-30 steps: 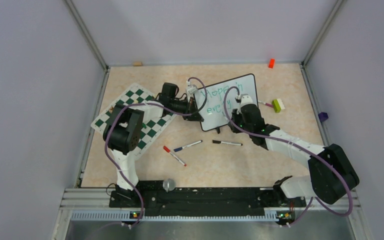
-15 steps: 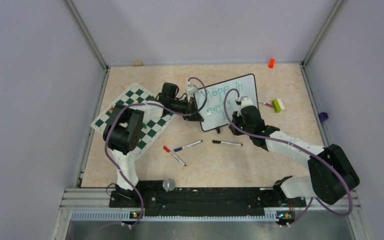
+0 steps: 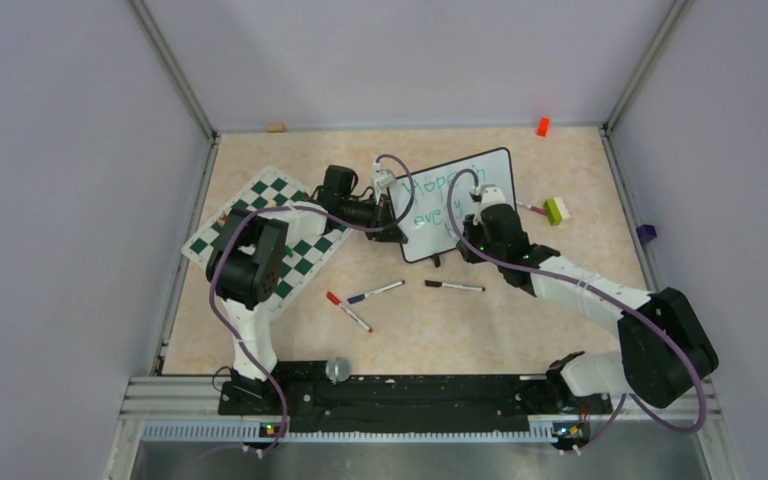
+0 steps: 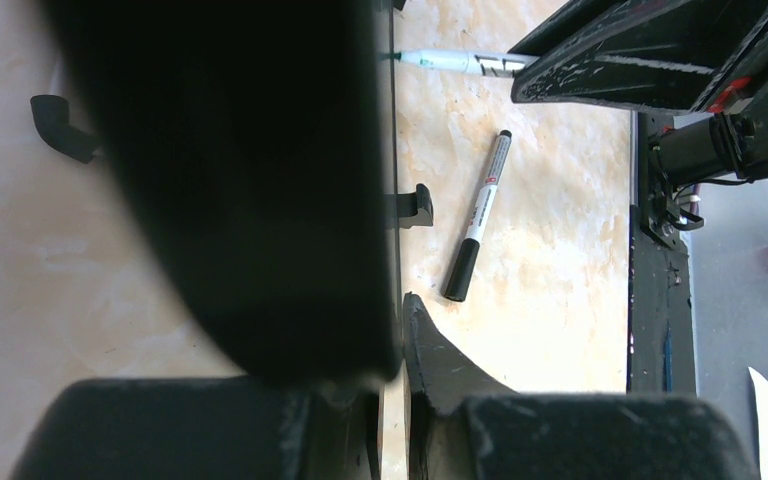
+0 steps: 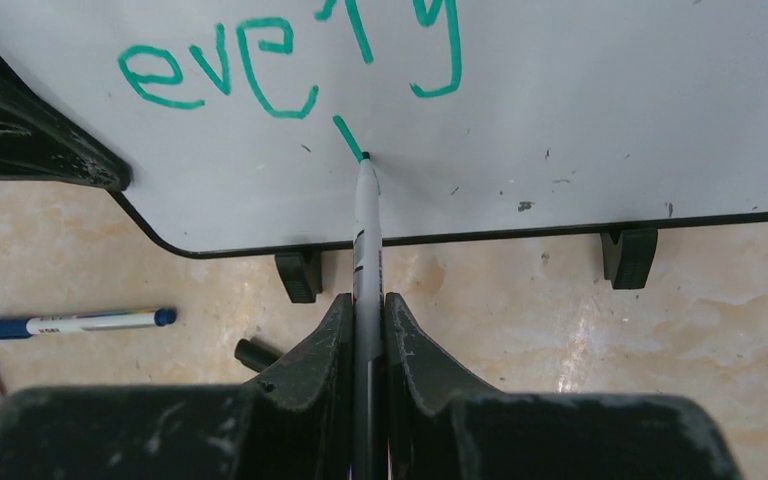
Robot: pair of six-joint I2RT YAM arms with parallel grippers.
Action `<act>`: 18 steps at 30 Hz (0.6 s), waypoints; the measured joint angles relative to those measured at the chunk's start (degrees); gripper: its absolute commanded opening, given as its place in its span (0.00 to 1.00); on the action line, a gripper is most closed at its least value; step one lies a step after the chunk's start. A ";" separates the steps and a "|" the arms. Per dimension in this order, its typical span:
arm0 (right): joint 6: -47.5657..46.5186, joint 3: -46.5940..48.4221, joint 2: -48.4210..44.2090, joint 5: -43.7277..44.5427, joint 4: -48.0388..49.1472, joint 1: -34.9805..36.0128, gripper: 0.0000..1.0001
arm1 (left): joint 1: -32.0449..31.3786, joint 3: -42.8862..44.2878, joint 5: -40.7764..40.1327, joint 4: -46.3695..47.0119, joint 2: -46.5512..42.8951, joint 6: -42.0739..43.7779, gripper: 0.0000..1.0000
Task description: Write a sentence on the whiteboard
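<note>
The whiteboard (image 3: 480, 170) stands tilted at the middle back of the table. It carries teal writing (image 3: 428, 200), and the right wrist view shows "every" (image 5: 290, 60) with a short stroke (image 5: 345, 135) below it. My right gripper (image 3: 482, 215) is shut on a teal marker (image 5: 365, 230), whose tip touches the whiteboard (image 5: 580, 120) at the end of that stroke. In that view the right gripper (image 5: 365, 300) is low, in front of the board's lower edge. My left gripper (image 3: 392, 228) is shut on the board's left edge, which the left wrist view (image 4: 396, 150) shows edge-on between the left gripper's (image 4: 400, 310) jaws.
A green-and-white chessboard mat (image 3: 270, 235) lies at the left. Blue (image 3: 375, 292), red (image 3: 348, 312) and black (image 3: 453, 286) markers lie in front of the board. The black marker's capped end lies near a board foot. A green-white block (image 3: 557, 209) and an orange block (image 3: 542, 126) sit at the right.
My right gripper has shifted slightly over the board with the marker, first nearer, then back toward the board's top. The left gripper and the board have not moved.
</note>
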 measured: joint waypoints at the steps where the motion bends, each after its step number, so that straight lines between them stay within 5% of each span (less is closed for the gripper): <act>1: -0.02 0.55 0.07 0.07 0.07 0.00 0.00 | 0.00 0.00 0.02 0.00 0.00 0.00 0.00; 18: -0.46 2.97 0.76 0.35 0.04 0.00 0.00 | 0.00 0.00 0.02 -0.02 0.00 0.00 0.00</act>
